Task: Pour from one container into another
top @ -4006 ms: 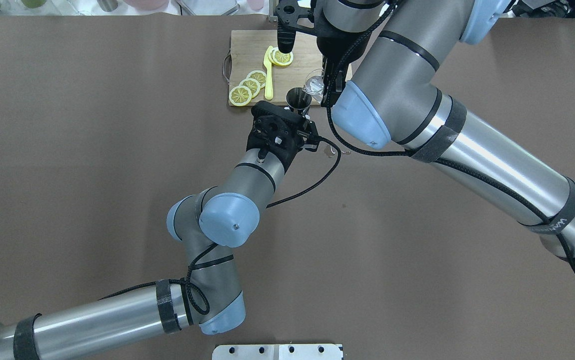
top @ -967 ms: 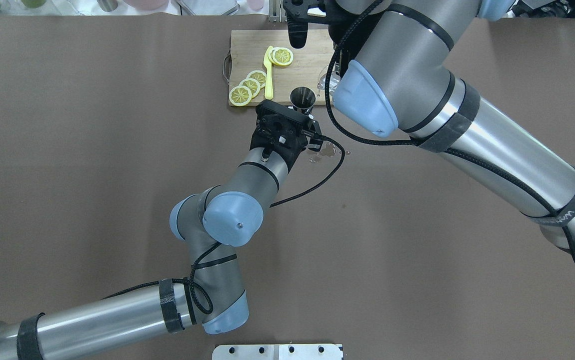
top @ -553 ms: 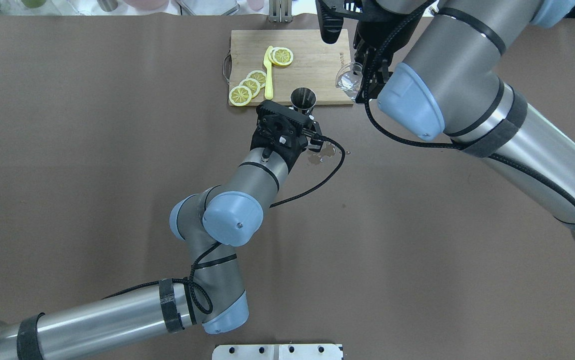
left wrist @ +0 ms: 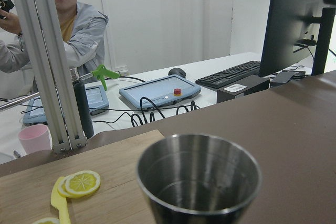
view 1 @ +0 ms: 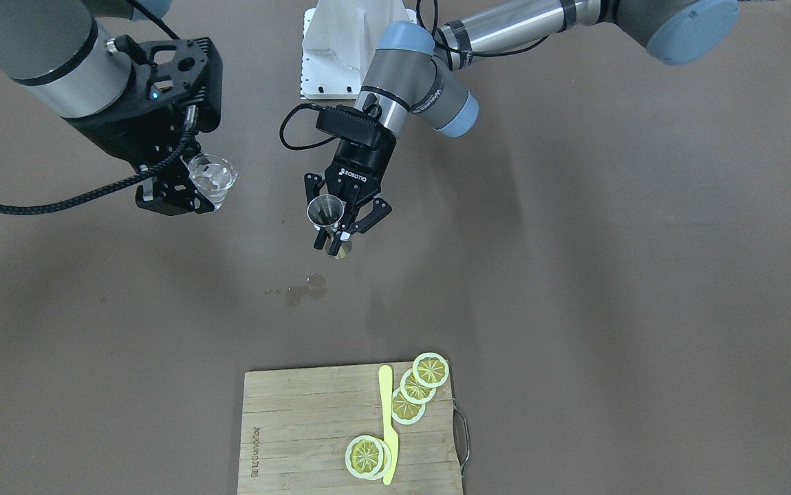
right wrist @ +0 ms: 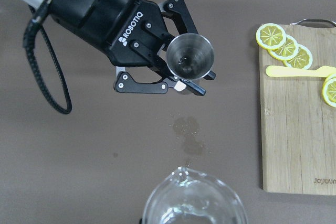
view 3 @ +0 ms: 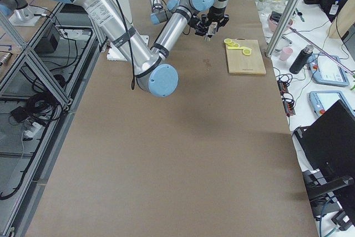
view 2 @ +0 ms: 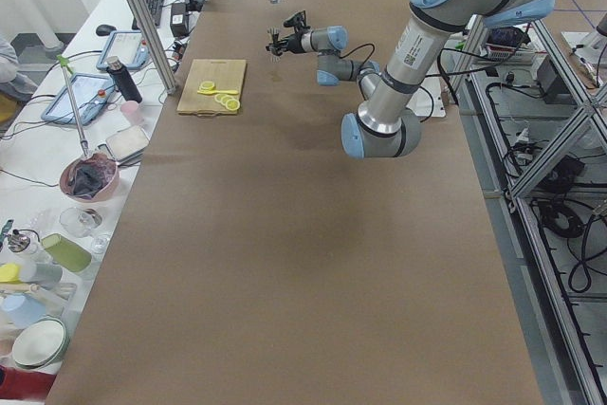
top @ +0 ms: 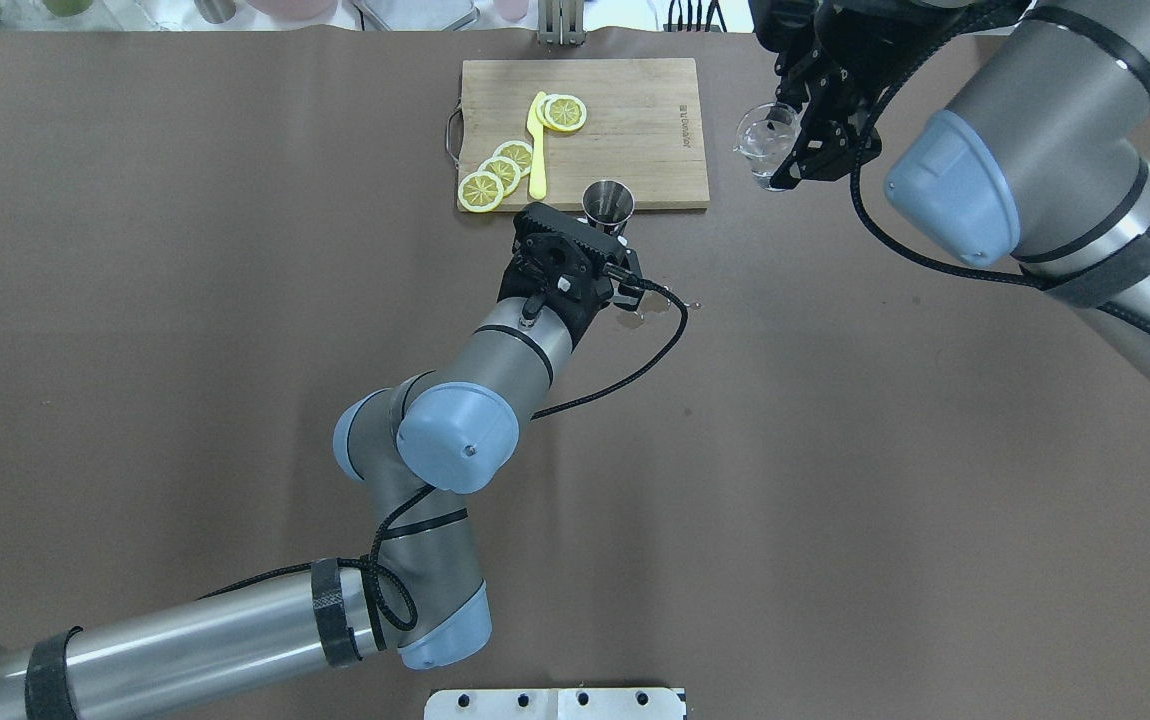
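Right tool (top: 791, 145) swung away clamping tumbler (top: 763, 141); left tool (view 1: 332, 228) grips jigger (view 1: 325, 210) upright.

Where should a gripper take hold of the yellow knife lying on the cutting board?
Probably the bare end of the yellow knife nearest the robot, coming straight down with the jaws closing across its width. It lies flat on the cutting board, so a side approach looks poor, and lemon slices crowd its middle and far end.

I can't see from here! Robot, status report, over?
Left gripper shut on jigger, upright. Right gripper shut on tumbler, held apart. Wet patch on table near jigger.
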Action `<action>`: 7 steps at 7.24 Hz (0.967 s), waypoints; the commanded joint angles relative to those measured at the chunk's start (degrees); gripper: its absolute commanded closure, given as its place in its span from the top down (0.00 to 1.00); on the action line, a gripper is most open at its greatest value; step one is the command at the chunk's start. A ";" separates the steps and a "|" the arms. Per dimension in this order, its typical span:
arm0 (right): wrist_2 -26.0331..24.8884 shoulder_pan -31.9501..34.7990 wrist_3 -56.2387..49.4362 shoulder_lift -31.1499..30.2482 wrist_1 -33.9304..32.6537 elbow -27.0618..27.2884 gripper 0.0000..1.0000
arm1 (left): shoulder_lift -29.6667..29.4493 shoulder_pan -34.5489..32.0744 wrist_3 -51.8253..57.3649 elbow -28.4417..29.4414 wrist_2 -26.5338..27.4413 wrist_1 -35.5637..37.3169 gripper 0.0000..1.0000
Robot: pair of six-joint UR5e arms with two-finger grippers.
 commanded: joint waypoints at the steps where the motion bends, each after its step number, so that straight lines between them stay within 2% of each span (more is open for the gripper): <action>1: 2.08 1.32 -0.02 -6.07 6.84 2.35 0.00 | 3.69 -0.16 0.31 -3.48 -1.11 -0.08 0.00; 3: 3.75 1.93 -0.02 -10.74 13.52 2.97 0.00 | 7.74 -0.69 0.31 -7.27 -1.74 -0.34 0.00; 5: 6.38 2.64 -0.19 -14.87 19.33 2.89 0.00 | 11.61 -1.30 0.31 -12.35 -5.93 0.19 0.00; 7: 8.67 2.99 -0.28 -19.88 26.96 2.45 0.00 | 18.45 -2.96 0.22 -17.20 -6.30 -0.16 0.00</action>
